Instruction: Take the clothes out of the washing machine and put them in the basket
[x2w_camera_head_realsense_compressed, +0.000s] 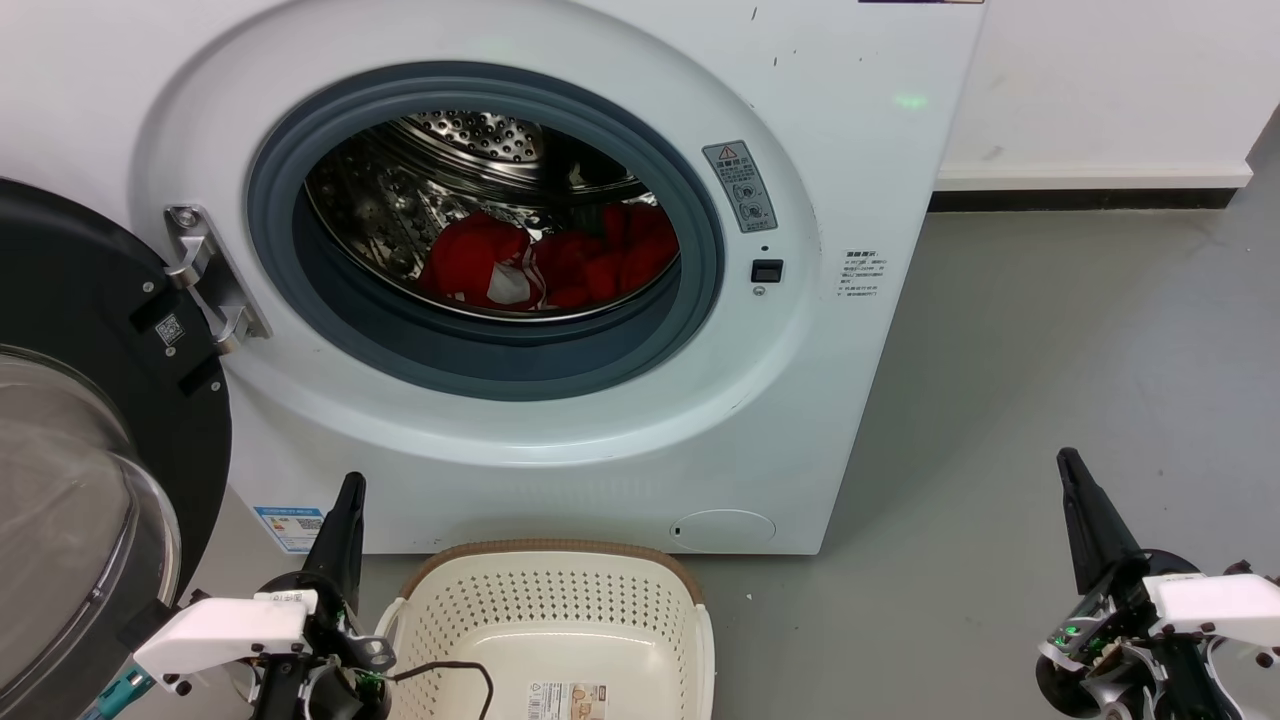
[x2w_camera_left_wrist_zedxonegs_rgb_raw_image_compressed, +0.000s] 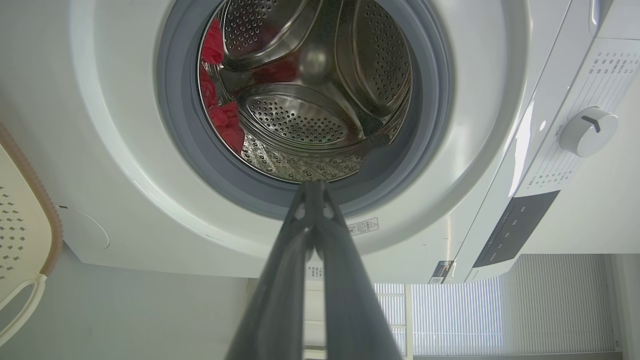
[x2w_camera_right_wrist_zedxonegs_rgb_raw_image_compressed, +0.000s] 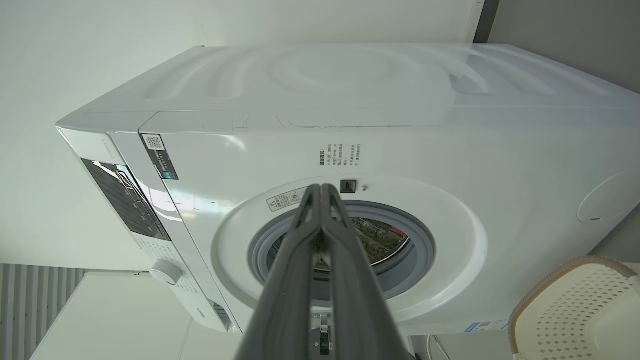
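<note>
The left gripper (x2w_camera_head_realsense_compressed: 350, 490) and the right gripper (x2w_camera_head_realsense_compressed: 1070, 468) sat low at either side of the head view. Each had its two long dark fingers pressed together, held nothing, and pointed up towards the machine. Between them, just in front of the machine's base, stood the low oval cream plastic basket (x2w_camera_head_realsense_compressed: 556, 549) with perforated sides and a brown woven-look rim. No garment lay in it, and a label sticker showed on its bottom.

Beyond it stood the large white front-loading washing machine (x2w_camera_head_realsense_compressed: 880, 150), its dark-rimmed glass porthole door (x2w_camera_head_realsense_compressed: 85, 300) swung wide to the left. The soft red fabric clothes (x2w_camera_head_realsense_compressed: 560, 262) with white panels lay heaped at the bottom of the shiny studded steel drum (x2w_camera_head_realsense_compressed: 470, 135), behind the round grey rubber seal (x2w_camera_head_realsense_compressed: 480, 372) and well apart from both grippers.

By the look of it, the task stood at its first step, with nothing yet lifted out. The next move would call for one gripper to part its fingers, reach over the seal's lower lip into the drum, and close on a fold of the red heap. In the left wrist view the closed tips (x2w_camera_left_wrist_zedxonegs_rgb_raw_image_compressed: 312, 189) pointed at the opening, so the left arm seemed the likelier one.
</note>
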